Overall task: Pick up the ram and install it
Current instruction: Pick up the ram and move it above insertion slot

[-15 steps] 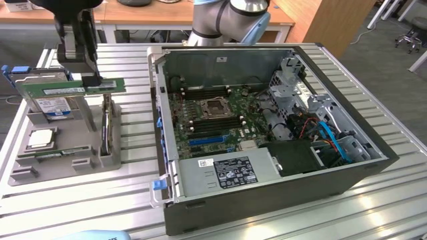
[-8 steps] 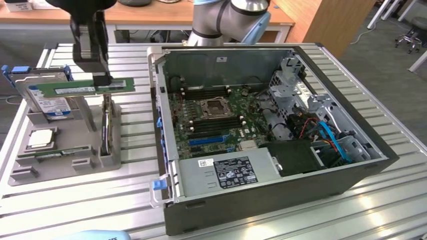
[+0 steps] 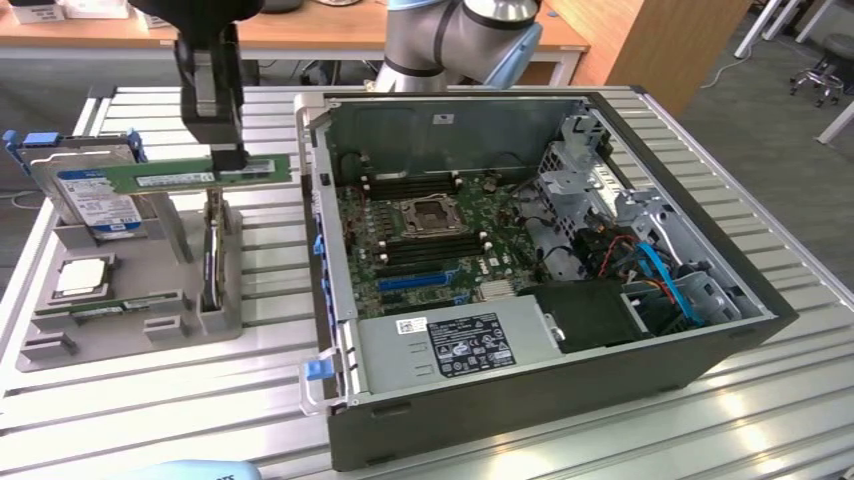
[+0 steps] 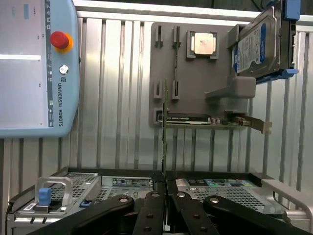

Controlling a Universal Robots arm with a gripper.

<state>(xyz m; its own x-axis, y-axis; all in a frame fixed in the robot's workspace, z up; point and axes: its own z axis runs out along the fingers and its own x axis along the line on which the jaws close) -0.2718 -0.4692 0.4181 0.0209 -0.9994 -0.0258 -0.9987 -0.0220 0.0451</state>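
The ram (image 3: 200, 173) is a long green stick with a pale label, held level in the air above the grey holder tray (image 3: 134, 300), to the exterior view's left of the open computer case (image 3: 534, 250). My gripper (image 3: 230, 160) hangs from above and is shut on the ram's upper edge near its middle. In the wrist view the ram (image 4: 165, 132) shows edge-on as a thin line running out from between my fingertips (image 4: 155, 193), which are pressed against it. The motherboard's memory slots (image 3: 407, 180) lie inside the case, beside the processor socket (image 3: 434, 213).
A silver hard drive (image 3: 91, 195) with a blue-white label stands in a blue bracket on the tray. A square processor chip (image 3: 80, 275) and another card (image 3: 114, 308) lie in the tray. A teach pendant (image 4: 34, 68) lies on the slatted table. Cables and a power supply (image 3: 454, 345) fill the case.
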